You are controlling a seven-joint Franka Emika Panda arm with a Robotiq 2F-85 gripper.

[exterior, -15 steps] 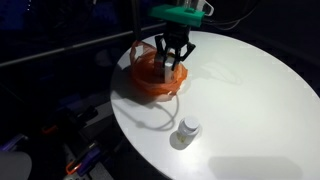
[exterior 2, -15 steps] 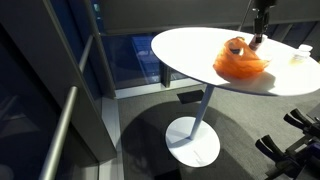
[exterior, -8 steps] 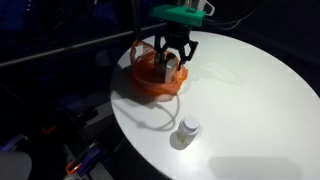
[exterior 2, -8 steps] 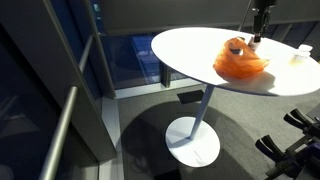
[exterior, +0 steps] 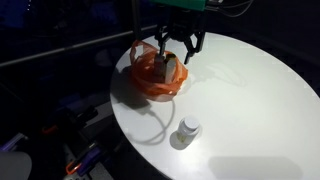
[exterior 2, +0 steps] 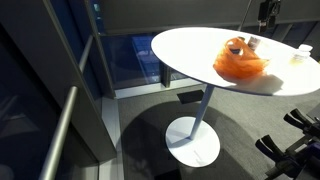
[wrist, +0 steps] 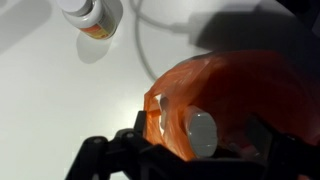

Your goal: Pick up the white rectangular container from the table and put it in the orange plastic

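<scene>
The gripper (exterior: 178, 52) is held wide and empty above the orange plastic (exterior: 148, 82); the white container (exterior: 170, 70), seemingly settled inside, should be cleared by a straight lift

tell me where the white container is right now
In an exterior view the white container sits inside the orange bag on the table, just below the open gripper; the small bottle stands well apart.
</scene>
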